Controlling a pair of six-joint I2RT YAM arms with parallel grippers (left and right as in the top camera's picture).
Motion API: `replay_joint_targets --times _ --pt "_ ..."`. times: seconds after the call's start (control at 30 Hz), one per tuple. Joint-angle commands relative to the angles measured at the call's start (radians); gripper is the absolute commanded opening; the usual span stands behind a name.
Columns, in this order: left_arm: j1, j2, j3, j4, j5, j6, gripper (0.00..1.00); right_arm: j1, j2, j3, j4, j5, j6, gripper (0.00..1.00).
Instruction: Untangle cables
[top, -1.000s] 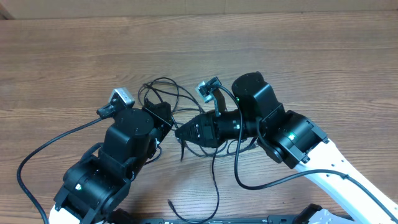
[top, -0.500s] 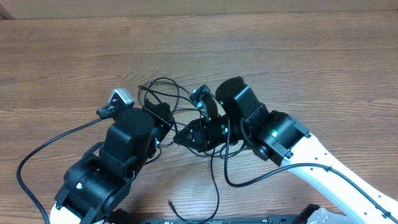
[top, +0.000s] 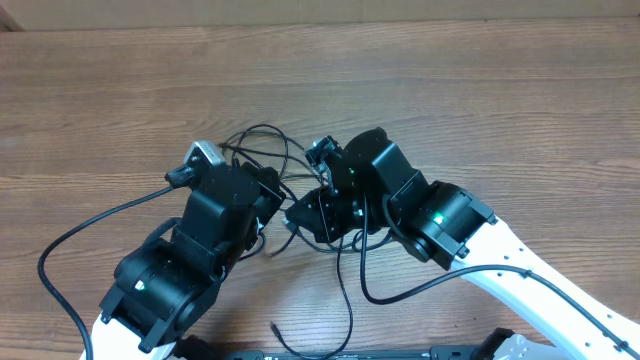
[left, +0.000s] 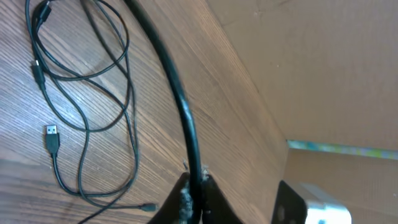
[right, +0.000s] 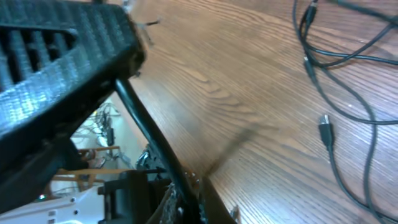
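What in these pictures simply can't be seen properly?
1. Overhead: how the cables cross, covered where the left arm and right arm meet.
2. Left wrist: the left jaws, cut off by the bottom edge; the pinched cable leaves at the top.
3. Right wrist: the right jaws, dark and cut off below; the left arm blocks the table behind.

Black arms (top: 215, 215), white links (top: 540, 290), green lights (top: 437, 219)

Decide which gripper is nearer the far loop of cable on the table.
Left. The left gripper sits just on the near side of the cable loop; the right gripper is further back, toward the right.
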Motion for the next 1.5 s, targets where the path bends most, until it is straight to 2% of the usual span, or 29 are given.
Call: replay_joint_targets --times 0.0,0.03,0.13,0.17,0.23,0.3,0.5,0.7,0.8,0.9,1.1,1.3,1.37,1.4,1.43,1.47 --pt "-0.002 0.0 -0.001 -0.008 -0.002 -0.003 0.2 -0.002 -0.001 -0.003 -0.034 0.047 -0.019 0.04" --pt "-0.002 0.0 -0.001 -0.017 -0.005 -0.003 0.29 -0.002 -0.001 -0.003 -0.051 0.047 -0.019 0.04" --pt "-0.002 0.0 -0.001 -0.077 -0.032 -0.003 0.75 -0.002 -0.001 -0.003 -0.163 0.091 -0.019 0.04" --pt "-0.002 0.0 -0.001 -0.1 -0.039 -0.003 0.84 -0.002 -0.001 -0.003 -0.198 0.123 -0.015 0.04" --pt "-0.002 0.003 -0.001 -0.137 -0.052 -0.003 0.95 -0.002 -0.001 -0.003 -0.275 0.22 0.023 0.04" --pt "-0.002 0.01 -0.001 -0.164 -0.059 -0.003 0.99 -0.002 -0.001 -0.005 -0.32 0.283 0.037 0.04" --pt "-0.002 0.048 -0.001 -0.186 -0.051 -0.003 1.0 -0.002 0.002 -0.088 -0.33 0.388 0.038 0.04" --pt "-0.002 0.093 -0.001 -0.196 -0.038 -0.003 1.0 -0.002 0.041 -0.251 -0.182 0.385 0.068 0.04" --pt "-0.002 0.113 -0.001 -0.199 -0.037 -0.003 1.0 -0.001 0.068 -0.285 -0.126 0.383 0.067 0.12" --pt "-0.002 0.127 -0.001 -0.204 -0.037 -0.003 1.0 -0.001 0.111 -0.293 -0.065 0.389 0.063 0.27" --pt "-0.002 0.132 -0.001 -0.206 -0.038 -0.003 1.0 -0.002 0.216 -0.293 0.013 0.401 0.063 0.36" --pt "-0.002 0.132 -0.001 -0.208 -0.038 -0.003 1.0 -0.001 0.302 -0.293 0.03 0.402 0.058 0.38" --pt "-0.002 0.132 -0.001 -0.208 -0.038 -0.003 1.0 -0.001 0.326 -0.293 0.03 0.407 0.055 0.34" --pt "-0.002 0.132 -0.001 -0.208 -0.038 -0.003 1.0 -0.001 0.334 -0.293 0.029 0.413 0.056 0.25" --pt "-0.002 0.132 -0.001 -0.209 -0.038 -0.003 1.0 -0.001 0.341 -0.293 0.029 0.413 0.055 0.13" --pt "-0.002 0.132 -0.001 -0.209 -0.038 -0.003 1.0 -0.002 0.342 -0.293 0.029 0.413 0.056 0.05"
